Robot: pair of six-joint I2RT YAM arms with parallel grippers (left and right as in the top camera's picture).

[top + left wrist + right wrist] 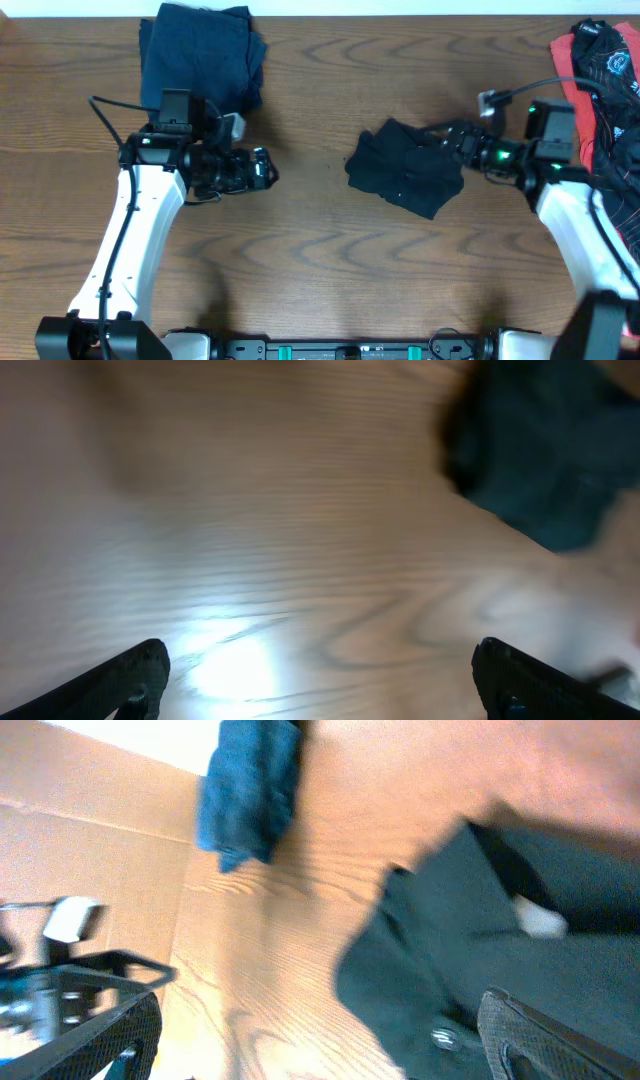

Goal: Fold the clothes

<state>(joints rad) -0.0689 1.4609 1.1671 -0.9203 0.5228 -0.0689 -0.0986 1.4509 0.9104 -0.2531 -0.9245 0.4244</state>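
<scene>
On the wooden table [300, 260], right of centre, a black T-shirt [405, 168] is found lying crumpled and unfolded. At the far left a folded navy garment [200, 55] is laid flat. At the right edge a pile of clothes [605, 70] with coral-red parts and white print is noted, partly covered by the right arm.

The right gripper [455, 142] is positioned at the right-hand edge of the black T-shirt. In the right wrist view its fingers are seen spread wide over the fabric, and nothing is pinched.

The left gripper [268, 170] is held over bare wood between the navy garment and the black T-shirt, apart from both. Its fingers are likewise spread wide, with nothing between them. The left wrist view is blurred.
</scene>
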